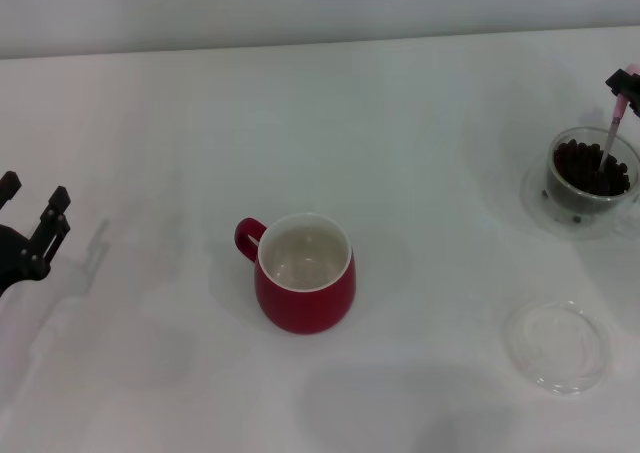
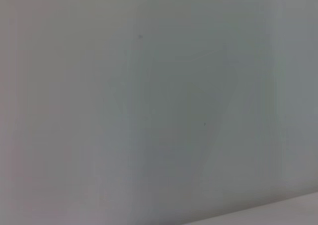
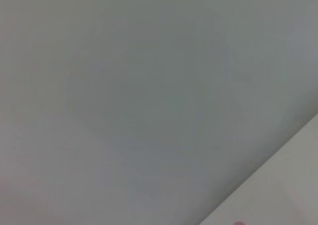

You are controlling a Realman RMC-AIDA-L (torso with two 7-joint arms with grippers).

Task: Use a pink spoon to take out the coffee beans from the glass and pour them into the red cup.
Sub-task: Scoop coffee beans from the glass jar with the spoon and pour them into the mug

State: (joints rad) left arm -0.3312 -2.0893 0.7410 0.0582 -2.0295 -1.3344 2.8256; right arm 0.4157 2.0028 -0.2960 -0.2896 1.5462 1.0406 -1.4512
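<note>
Nearest me, a clear dish lies right of the red cup, which I read as empty; no transfer done. My right gripper clamps the pink spoon in the glass of coffee beans; left gripper parked, jaws open

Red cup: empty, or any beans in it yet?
Empty. The red cup stands upright with a bare white inside; the coffee beans sit in the glass, bar a couple on its saucer.

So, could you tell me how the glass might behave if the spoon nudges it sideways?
The glass looks thick-walled and full of beans, so it probably resists tipping. On its clear saucer it may slide instead. The right claw holds the spoon high, giving leverage.
</note>
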